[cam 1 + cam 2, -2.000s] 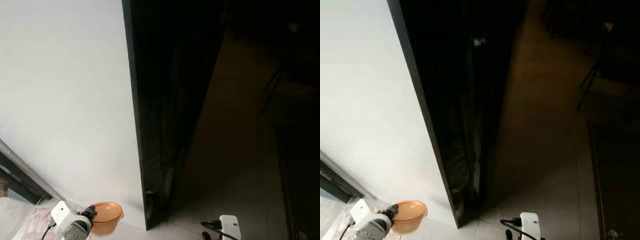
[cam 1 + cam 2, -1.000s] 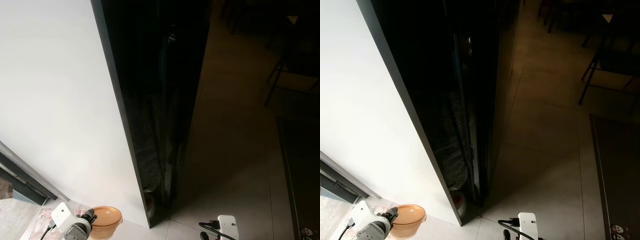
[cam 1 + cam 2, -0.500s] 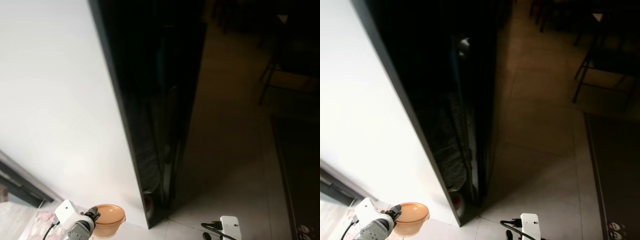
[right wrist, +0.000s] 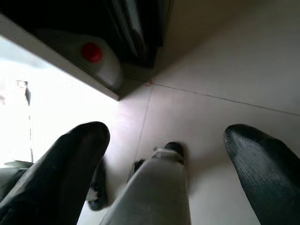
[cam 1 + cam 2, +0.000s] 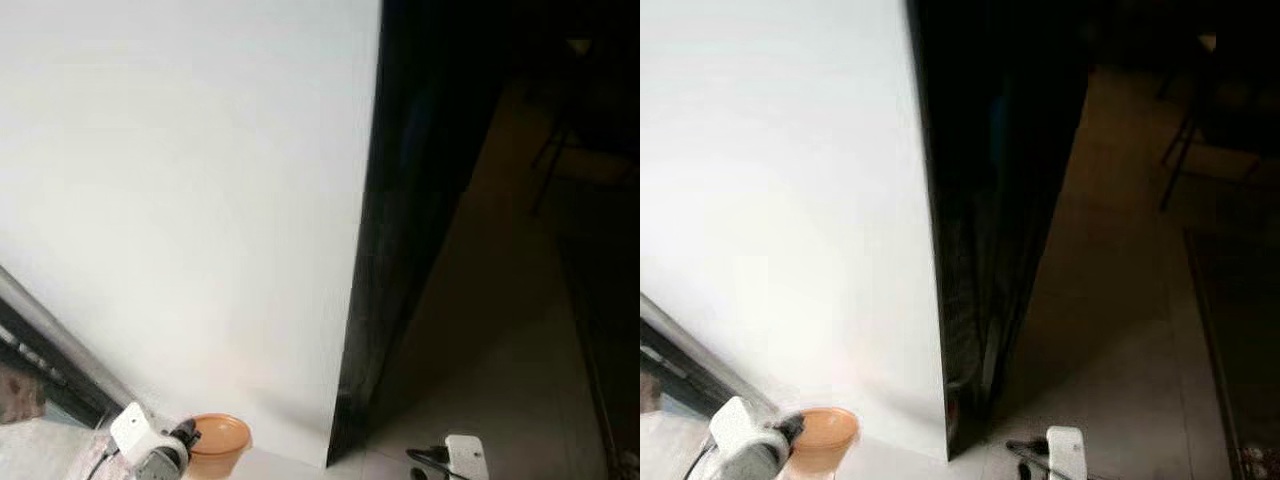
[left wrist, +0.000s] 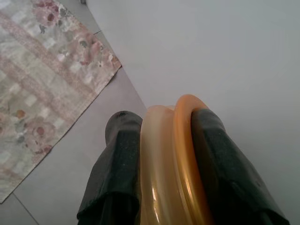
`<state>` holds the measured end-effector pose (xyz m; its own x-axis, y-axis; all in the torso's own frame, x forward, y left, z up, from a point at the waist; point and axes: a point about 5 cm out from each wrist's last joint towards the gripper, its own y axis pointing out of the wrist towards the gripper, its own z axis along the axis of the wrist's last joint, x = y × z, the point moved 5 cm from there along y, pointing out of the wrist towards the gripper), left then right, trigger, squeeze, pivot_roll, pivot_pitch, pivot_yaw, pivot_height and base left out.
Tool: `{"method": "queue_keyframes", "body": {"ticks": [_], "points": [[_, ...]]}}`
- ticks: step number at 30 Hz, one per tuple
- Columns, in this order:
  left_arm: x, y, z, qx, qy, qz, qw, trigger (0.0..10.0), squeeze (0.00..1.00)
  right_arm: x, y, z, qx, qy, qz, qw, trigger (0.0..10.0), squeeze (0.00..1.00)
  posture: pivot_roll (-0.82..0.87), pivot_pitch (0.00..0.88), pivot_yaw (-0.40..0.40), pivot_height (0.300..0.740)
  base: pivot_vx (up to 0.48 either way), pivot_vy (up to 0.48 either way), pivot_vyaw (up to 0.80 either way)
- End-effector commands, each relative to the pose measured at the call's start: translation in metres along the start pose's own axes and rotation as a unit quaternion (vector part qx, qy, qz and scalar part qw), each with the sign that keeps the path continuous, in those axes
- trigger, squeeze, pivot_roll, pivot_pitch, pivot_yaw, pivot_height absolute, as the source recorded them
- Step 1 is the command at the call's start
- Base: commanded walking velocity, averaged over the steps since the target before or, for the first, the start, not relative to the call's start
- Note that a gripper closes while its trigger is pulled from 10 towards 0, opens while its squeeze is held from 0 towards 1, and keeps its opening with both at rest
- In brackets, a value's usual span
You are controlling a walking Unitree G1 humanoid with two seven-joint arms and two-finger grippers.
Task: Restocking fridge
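Since half a second ago the view has swung, so the white wall covers more. The left gripper (image 6: 161,154) clamps the orange bowl (image 6: 180,159) edge-on, rim upright. The right gripper (image 4: 164,154) hangs spread apart over the floor tiles (image 4: 225,70).

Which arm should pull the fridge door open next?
Right, probably. The right gripper is open and holds nothing, and it hangs on the side of the wall's dark edge. The left gripper is shut on the orange container, so it is not free.
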<state>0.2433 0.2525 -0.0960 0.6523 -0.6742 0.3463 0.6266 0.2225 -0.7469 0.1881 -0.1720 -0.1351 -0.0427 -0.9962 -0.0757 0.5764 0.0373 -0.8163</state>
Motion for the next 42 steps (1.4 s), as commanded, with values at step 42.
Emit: {"method": "queue_keyframes", "body": {"ticks": [42], "points": [[-0.010, -0.003, -0.013, -0.016, 0.056, 0.008, 0.998, 10.0, 0.00, 0.026, -0.009, 0.057, 0.163, 0.006, -0.081, 0.983, 10.0, 0.00, 0.01, 0.023, 0.034, 0.740, 0.000, -0.016, 0.00]]}}
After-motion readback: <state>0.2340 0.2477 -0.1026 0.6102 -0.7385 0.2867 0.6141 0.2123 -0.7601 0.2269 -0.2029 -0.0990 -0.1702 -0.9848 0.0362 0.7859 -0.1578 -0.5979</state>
